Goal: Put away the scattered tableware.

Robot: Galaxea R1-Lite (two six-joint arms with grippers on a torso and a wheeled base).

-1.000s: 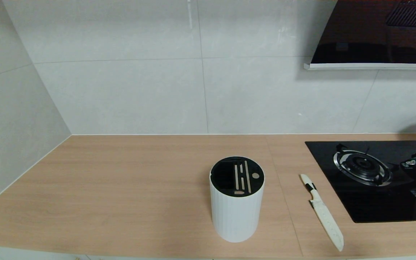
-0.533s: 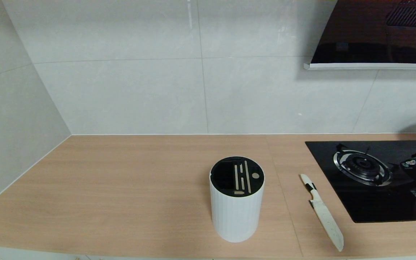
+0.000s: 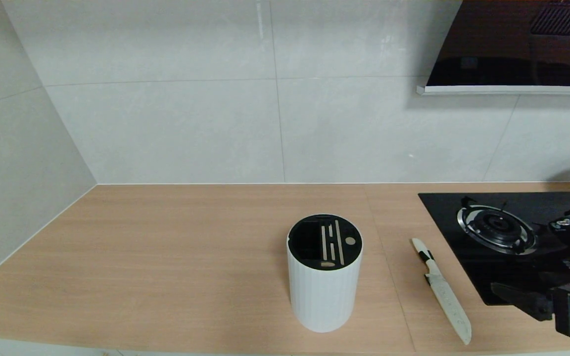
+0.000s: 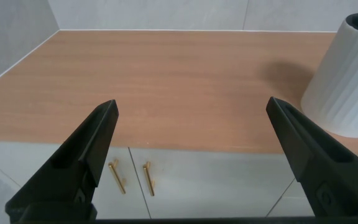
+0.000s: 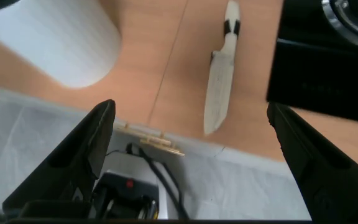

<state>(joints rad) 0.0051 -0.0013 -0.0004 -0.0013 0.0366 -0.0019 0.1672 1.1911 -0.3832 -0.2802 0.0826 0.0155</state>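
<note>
From the head camera I see the knife (image 3: 441, 290) lying flat on the counter (image 3: 166, 247), between the white holder (image 3: 323, 287) and the stove (image 3: 512, 267). On the left wrist camera, the left gripper (image 4: 191, 109) has its jaws spread wide over the counter's near edge. On the right wrist camera, the right gripper (image 5: 190, 109) also has its jaws wide apart, near the knife.

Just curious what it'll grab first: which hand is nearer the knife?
Right. The right hand hangs off the counter's front edge by the knife blade; the left hand is beyond the white knife holder, farther away.
</note>
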